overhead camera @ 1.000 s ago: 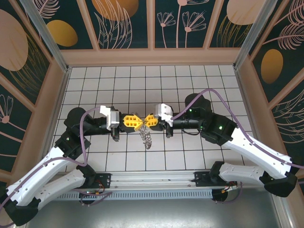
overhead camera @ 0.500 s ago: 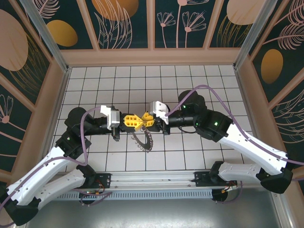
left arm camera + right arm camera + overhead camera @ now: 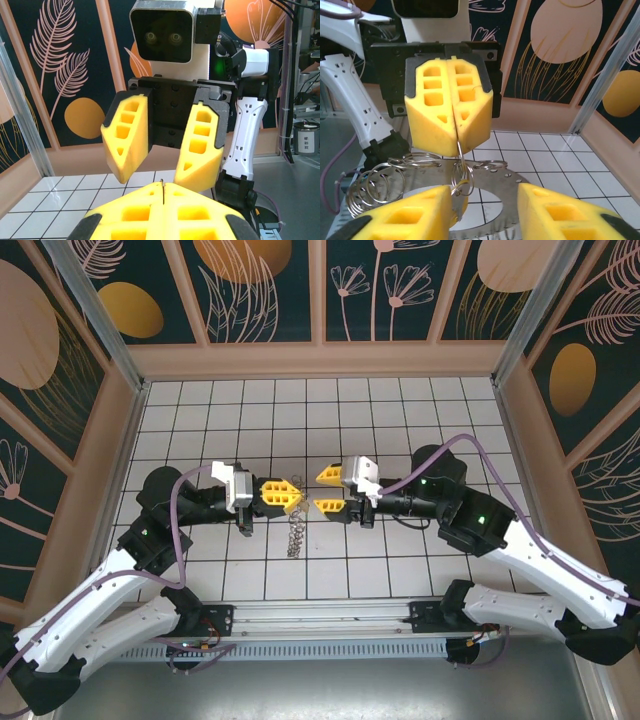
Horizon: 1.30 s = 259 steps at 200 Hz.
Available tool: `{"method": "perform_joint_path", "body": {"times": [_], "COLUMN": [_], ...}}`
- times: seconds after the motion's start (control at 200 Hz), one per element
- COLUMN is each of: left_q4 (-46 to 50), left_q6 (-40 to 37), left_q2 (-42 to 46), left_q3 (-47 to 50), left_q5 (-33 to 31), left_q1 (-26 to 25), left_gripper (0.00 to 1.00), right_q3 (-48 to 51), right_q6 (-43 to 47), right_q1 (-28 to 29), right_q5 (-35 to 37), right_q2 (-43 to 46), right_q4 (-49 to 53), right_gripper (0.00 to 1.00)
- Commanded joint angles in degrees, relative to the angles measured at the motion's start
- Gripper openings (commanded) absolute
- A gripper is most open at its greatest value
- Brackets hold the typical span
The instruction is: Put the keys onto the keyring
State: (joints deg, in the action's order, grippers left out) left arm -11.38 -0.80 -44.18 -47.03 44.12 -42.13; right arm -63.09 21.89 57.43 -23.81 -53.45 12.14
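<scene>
1. The right arm (image 3: 520,540) has pulled back to the right since the earlier frame. Its hand (image 3: 329,490), which was pressed nose to nose with the left hand (image 3: 283,495), now stands apart from it with its jaws spread, released and holding nothing.
2. The tiled bench (image 3: 400,410) carries both arms. The hands face each other over its middle.
3. The left hand is clenched. The right wrist view shows its two yellow pads (image 3: 436,107) pressed flat together on a thin wire loop (image 3: 458,150) that runs down out of the seam.
4. The keyring (image 3: 295,537) hangs from that loop just under the left hand. It is a grey toothed disc with a wide round hole. Its lower edge hangs clear of the bench.
5. I judge the ring stiff, light and slick. It will likely swing on its wire, and the teeth may snag foam. The flat rim between the teeth and the hole looks the best place to grip.
6. Springy wire coils (image 3: 372,187) trail beside the ring. They should flex and slip if pinched.
7. Nothing here serves as a container.
8. I cannot make out the small brass key among the metal.
</scene>
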Motion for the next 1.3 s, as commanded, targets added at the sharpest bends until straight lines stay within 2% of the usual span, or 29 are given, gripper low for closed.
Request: {"method": "perform_joint_path", "body": {"times": [0.0,0.105,0.385,0.786,0.961,1.141,1.291], "left_q4": [-3.2,-3.2,-3.3,-2.7,-2.2,-2.2,0.7], "left_q6": [-0.4,-0.4,-0.5,-0.5,-0.6,-0.6,-1.9], "left_q2": [0.6,0.6,0.4,0.6,0.5,0.6,0.2], "left_q3": [-0.4,-0.4,-0.4,-0.3,-0.3,-0.5,-1.5], "left_q5": [-0.4,-0.4,-0.1,-0.5,-0.7,-0.7,-1.7], "left_q1": [-0.2,-0.2,-0.2,-0.2,-0.2,-0.2,-0.2], "left_gripper": [0.0,0.0,0.0,0.0,0.0,0.0,0.0], "right_q3": [1.0,1.4,1.3,1.4,1.7,1.8,0.0], "right_q6": [-0.4,-0.9,-1.5,-1.8,-2.1,-1.7,-0.7], "right_q1": [0.3,0.3,0.6,0.7,0.8,1.0,0.8], "right_q5": [-0.5,-1.6,-4.4,-6.0,-6.4,-6.1,-3.2], "right_q2": [0.1,-0.4,-1.9,-3.2,-3.1,-3.1,-3.9], "right_q4": [-4.5,-5.5,-5.9,-7.0,-7.8,-7.6,-4.7], "right_gripper": [0.33,0.27,0.32,0.2,0.22,0.0,0.0]}}
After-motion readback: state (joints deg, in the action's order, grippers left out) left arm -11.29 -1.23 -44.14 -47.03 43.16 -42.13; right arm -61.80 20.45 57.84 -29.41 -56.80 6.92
